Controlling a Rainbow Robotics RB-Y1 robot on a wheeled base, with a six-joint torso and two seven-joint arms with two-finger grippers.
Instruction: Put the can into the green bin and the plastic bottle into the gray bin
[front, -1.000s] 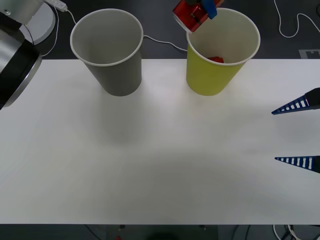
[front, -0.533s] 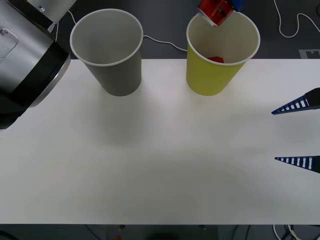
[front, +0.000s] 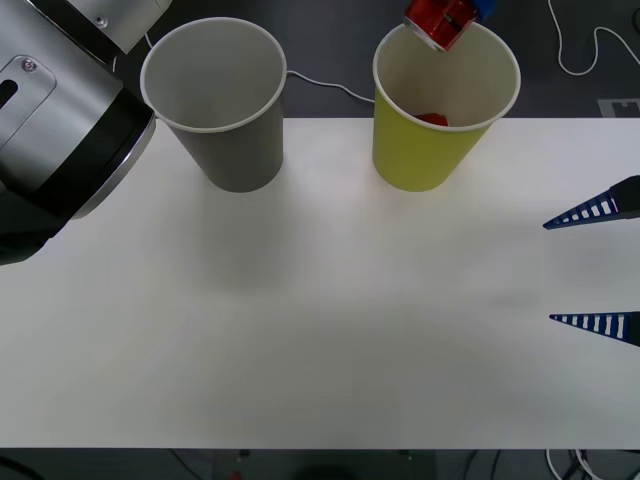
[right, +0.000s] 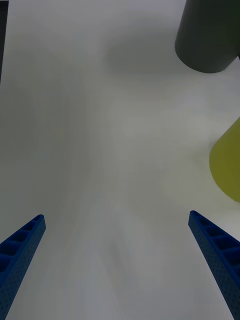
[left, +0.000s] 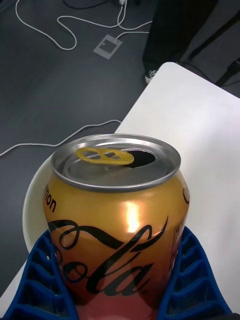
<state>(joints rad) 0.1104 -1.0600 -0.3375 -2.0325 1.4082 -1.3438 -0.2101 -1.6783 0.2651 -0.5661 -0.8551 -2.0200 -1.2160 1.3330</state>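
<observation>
Now the can (front: 438, 22) clamped in the left gripper (front: 462, 12) above the green bin (front: 445, 104); right gripper (front: 596, 268) wide open, empty.

The can (front: 438, 22) is cut off by the front view's top edge above the green bin (front: 425, 155). A red thing (front: 431, 119) inside that bin is half hidden by its rim and cannot be identified.

Table (front: 320, 330): white top, fills most of front view.
Floor (left: 45, 85): dark gray.
Cable (left: 65, 30): white, looped on floor.
Floor marker (left: 107, 46): pale square.
</observation>
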